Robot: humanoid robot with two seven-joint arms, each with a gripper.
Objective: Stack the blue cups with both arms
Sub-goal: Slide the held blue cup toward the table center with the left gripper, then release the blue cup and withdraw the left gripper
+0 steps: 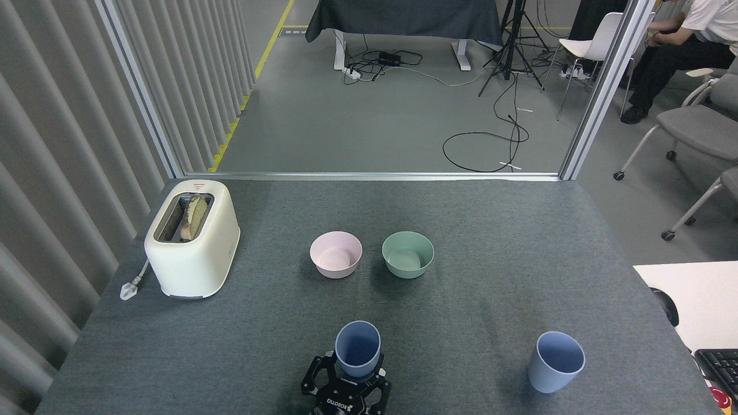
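- Black skeletal fingers (319, 376) of left gripper (346, 385) clasped around matte dusty-blue plastic tumbler (357, 347), upright, mouth open, near table's front centre.
- Matching second blue tumbler (555, 361) standing free, well apart to the right, likely awaiting the absent right gripper.

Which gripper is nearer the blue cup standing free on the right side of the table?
Left. The left gripper sits near centre, well to the left of the free blue cup, gripping the other cup. The right gripper isn't in view.
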